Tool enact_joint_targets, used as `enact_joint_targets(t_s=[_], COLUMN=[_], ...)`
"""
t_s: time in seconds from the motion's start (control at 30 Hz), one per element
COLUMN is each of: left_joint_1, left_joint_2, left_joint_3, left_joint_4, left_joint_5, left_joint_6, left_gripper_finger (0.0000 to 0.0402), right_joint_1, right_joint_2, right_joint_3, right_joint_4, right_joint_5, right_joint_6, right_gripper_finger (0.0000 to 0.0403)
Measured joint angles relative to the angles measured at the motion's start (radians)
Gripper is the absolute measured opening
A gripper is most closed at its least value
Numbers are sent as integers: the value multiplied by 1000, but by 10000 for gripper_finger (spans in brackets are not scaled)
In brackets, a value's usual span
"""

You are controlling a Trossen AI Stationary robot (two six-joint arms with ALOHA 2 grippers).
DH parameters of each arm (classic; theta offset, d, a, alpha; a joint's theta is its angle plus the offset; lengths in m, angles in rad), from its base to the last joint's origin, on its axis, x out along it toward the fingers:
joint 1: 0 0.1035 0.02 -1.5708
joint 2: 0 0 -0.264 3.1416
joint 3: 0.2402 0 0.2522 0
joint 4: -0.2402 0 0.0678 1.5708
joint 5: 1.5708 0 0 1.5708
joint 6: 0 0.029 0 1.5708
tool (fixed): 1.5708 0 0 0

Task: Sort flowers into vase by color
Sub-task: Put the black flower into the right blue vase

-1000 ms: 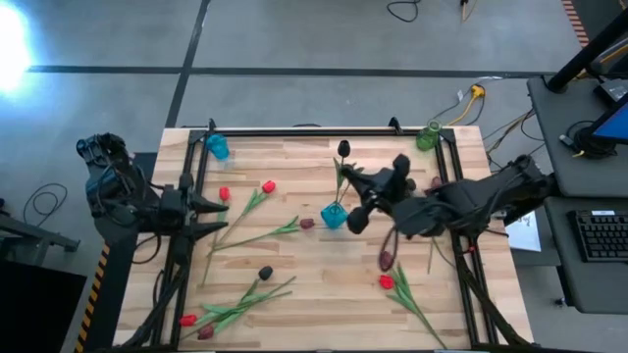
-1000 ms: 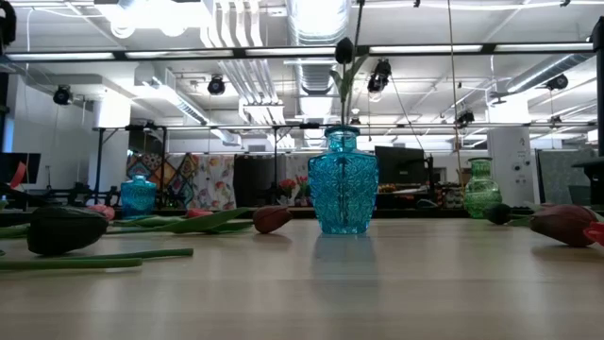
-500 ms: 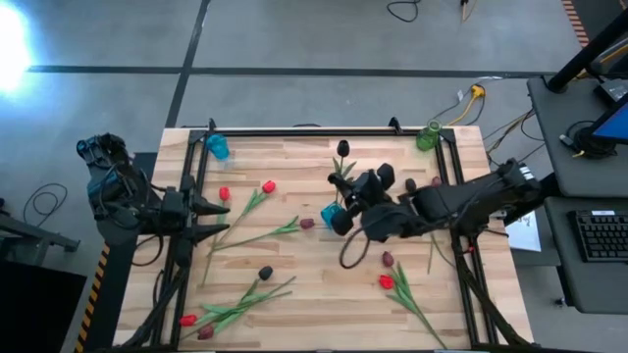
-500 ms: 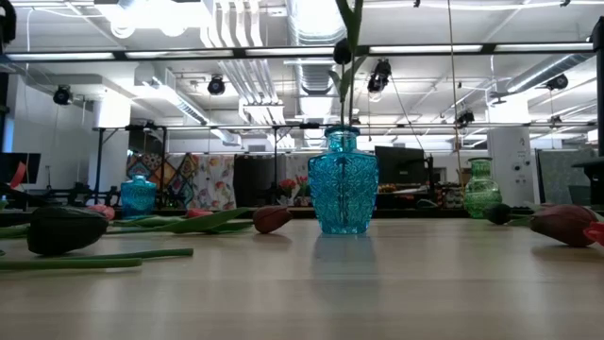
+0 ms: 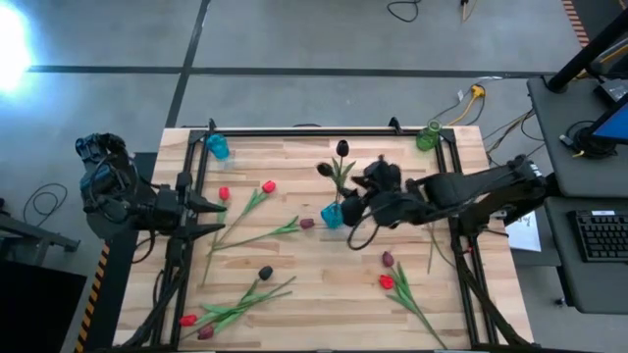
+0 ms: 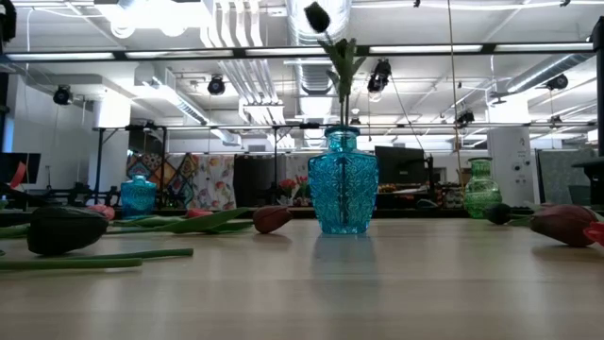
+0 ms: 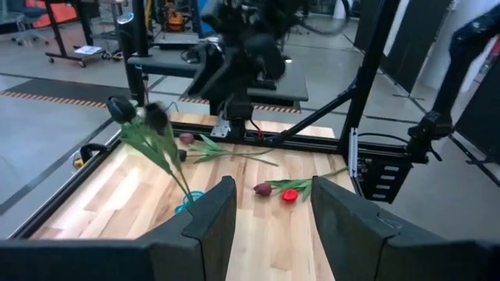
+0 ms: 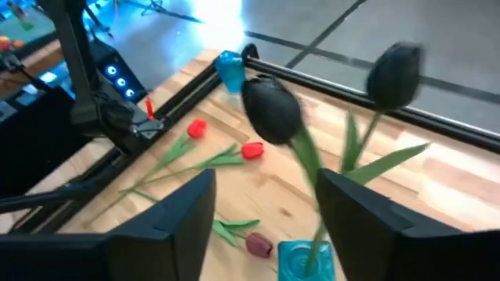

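My right arm reaches in from the right edge across the middle, its right gripper (image 5: 350, 208) held above mid-table with the fingers (image 8: 168, 215) spread apart and nothing between them. My left arm waits at the left edge, left gripper (image 5: 218, 218) parted and empty.

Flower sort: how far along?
Done: two black tulips stand in the middle blue vase. In hand: nothing; the right gripper sits by that vase, fingers open and empty. Left: red and dark tulips lie loose on the table; left gripper waits at the edge.
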State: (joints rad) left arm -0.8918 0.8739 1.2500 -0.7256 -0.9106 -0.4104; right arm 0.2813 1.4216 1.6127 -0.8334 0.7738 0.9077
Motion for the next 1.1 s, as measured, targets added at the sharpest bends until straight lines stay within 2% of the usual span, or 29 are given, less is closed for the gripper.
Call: enact_joint_targets(t_s=[0.17,0.3,0.43,0.57,0.77,0.93,1.1], left_joint_1=[-2,-2,-2,-2,-2,-2,-2], left_joint_2=[0,0,2,2,2,10,37], left_joint_3=[8,1,-3,0,15,3,-3], left_joint_4=[-24,-34,-36,-48,-46,-50,-38], left_joint_5=[25,41,73,77,87,92,60], left_joint_6=[-4,-22,-28,-27,-1,-15,-71], left_gripper_finger=[152,152,152,152,152,152,152], right_joint_1=[2,2,1,-8,-82,-223,-416], right_joint_2=[-90,-116,-95,-63,-22,-27,-29], right_joint_3=[2,2,-17,-107,-285,-456,-601], right_joint_4=[-160,-464,-733,-681,-666,-563,-399], right_joint_5=[-34,-50,-149,-273,-469,-635,-670], right_joint_6=[64,314,538,567,636,441,217], right_gripper_finger=[258,266,267,266,253,239,228])
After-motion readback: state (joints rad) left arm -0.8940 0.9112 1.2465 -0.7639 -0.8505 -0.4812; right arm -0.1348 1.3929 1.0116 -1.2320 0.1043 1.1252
